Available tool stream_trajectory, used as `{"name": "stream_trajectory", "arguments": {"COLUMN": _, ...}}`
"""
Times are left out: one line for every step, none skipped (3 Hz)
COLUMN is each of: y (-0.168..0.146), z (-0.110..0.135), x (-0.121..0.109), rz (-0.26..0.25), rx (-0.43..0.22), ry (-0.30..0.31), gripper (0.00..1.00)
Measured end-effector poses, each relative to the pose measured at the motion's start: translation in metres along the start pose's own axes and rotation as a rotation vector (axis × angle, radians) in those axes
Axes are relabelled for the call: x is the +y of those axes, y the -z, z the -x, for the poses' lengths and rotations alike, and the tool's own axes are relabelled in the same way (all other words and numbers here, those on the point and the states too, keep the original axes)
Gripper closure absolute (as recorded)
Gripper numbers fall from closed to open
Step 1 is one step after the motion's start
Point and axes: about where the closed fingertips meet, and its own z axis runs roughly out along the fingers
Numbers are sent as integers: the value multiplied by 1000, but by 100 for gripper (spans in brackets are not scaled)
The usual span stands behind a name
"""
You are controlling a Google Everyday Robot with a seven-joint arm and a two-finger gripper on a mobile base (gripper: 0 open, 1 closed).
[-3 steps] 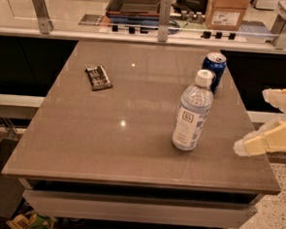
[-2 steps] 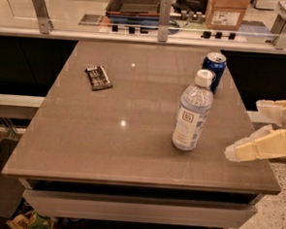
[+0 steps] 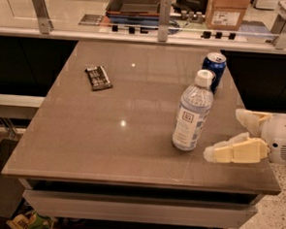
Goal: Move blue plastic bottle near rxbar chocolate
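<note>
The blue plastic bottle (image 3: 193,112) stands upright on the brown table, right of centre, with a white cap and a pale label. The rxbar chocolate (image 3: 98,78) lies flat at the far left of the table, well apart from the bottle. My gripper (image 3: 225,136) comes in from the right edge, its pale fingers spread wide and empty. The near finger (image 3: 233,152) lies just right of the bottle's base. The far finger (image 3: 249,119) is farther right, its tip reaching in over the table edge.
A dark-blue soda can (image 3: 214,71) stands just behind the bottle. A glass barrier with metal posts (image 3: 163,13) runs along the table's far edge. The table's right edge (image 3: 257,157) passes under the gripper.
My gripper has moved left, toward the bottle, from the right edge. The bottle, the can and the bar have not moved.
</note>
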Motion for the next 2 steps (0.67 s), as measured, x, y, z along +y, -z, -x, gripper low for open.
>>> {"name": "stream_trajectory", "arguments": {"y": -19, "z": 7, "x": -1, "rz": -4, "rx": -76, "ry": 27, "gripper": 0}}
{"name": "stream_trajectory", "arguments": {"y": -36, "z": 14, "x": -5, "rz": -28, "rx": -118, "ry": 48, "gripper": 0}}
